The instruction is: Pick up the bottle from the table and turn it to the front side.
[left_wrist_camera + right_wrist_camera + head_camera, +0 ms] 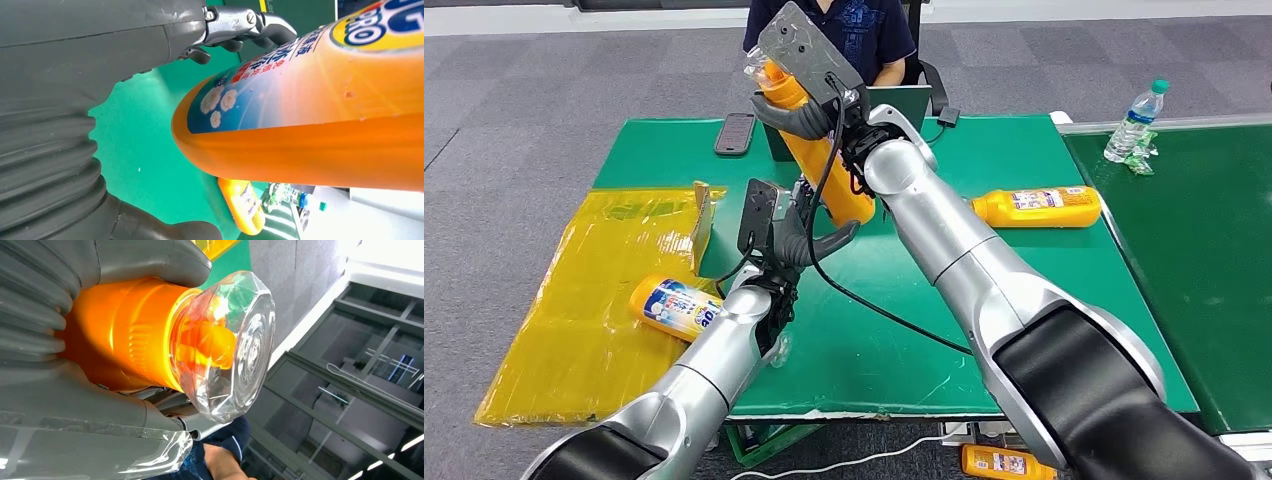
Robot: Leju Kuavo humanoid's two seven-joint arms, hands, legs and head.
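My right hand [809, 95] holds an orange bottle [829, 170] tilted in the air above the green table [874, 340], gripping its upper part near the clear cap [225, 345]. In the right wrist view the right hand [75, 395] wraps the bottle's orange neck [135, 335]. My left hand [779, 235] is raised just beside the bottle's lower end, fingers spread. From the left wrist, the bottle's labelled body [310, 125] lies between the left hand's fingers [250, 25] and its thumb, with no plain grip on it.
A second orange bottle [1034, 207] lies on the table at the right, and a third [674, 305] on the yellow plastic sheet [564, 320] at the left. A water bottle [1136, 120] stands far right. A person [844, 30] sits behind the table.
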